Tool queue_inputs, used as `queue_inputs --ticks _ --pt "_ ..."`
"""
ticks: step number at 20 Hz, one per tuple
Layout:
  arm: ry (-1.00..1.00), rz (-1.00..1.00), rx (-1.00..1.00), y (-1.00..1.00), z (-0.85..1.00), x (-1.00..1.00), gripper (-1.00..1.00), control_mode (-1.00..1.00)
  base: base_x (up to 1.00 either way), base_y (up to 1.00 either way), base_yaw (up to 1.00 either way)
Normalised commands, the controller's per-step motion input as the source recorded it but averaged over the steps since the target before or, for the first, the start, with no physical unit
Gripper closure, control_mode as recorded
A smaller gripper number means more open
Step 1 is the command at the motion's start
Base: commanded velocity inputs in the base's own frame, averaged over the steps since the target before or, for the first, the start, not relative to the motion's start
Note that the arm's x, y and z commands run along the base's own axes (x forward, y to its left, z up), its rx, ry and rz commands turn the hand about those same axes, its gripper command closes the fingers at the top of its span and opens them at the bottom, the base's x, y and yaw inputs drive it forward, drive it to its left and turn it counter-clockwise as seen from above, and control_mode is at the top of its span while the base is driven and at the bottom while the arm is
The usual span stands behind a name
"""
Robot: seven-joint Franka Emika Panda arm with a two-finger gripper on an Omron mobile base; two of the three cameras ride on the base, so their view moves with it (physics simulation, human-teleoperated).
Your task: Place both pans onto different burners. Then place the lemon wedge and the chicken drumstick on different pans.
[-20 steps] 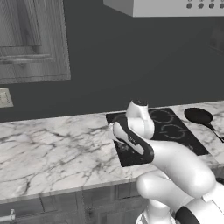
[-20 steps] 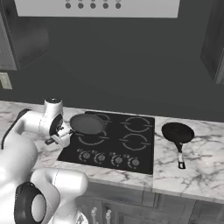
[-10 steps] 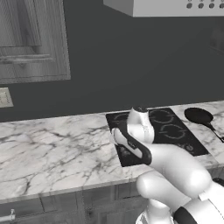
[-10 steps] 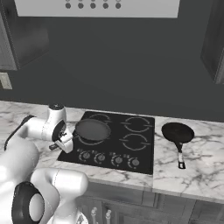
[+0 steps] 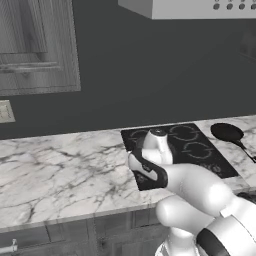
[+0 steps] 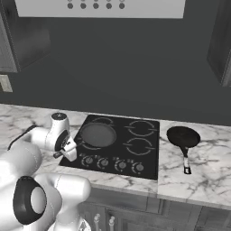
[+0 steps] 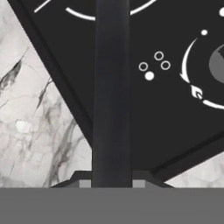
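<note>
The wider grey pan (image 6: 97,134) lies level over the left burners of the black cooktop (image 6: 149,153), close to the glass; I cannot tell if it touches. Its long dark handle (image 7: 111,87) runs straight between my fingertips, and my gripper (image 6: 67,152) (image 7: 111,181) is shut on it at the cooktop's front left corner. The smaller black pan (image 6: 182,135) (image 5: 227,132) sits on the marble counter right of the cooktop, handle pointing to the front. In the left base view my arm covers the grey pan. The lemon wedge and the chicken drumstick are out of view.
Round knobs (image 6: 119,165) line the cooktop's front edge. Marble counter (image 5: 55,170) stretches far to the left. A range hood (image 6: 99,8) hangs overhead, and a wall cabinet (image 5: 35,45) sits upper left.
My hand has come down and slightly forward with the grey pan, bringing it lower over the cooktop's left side. The black pan has stayed put.
</note>
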Motion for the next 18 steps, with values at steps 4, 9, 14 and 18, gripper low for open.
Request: queue_inputs --ticks 4,9,14,18 --pt "0.0 0.0 0.0 0.0 -0.07 0.2 1.0 -1.0 0.0 0.0 0.0" --pt "0.08 0.0 0.0 0.06 0.0 0.01 1.0 -1.0 0.0 0.0 0.0" --pt "0.11 0.0 0.0 0.06 0.0 0.0 1.0 -1.0 0.0 0.0 0.0" --pt "0.12 0.0 0.0 0.05 -0.01 0.0 1.0 -1.0 0.0 0.0 0.0"
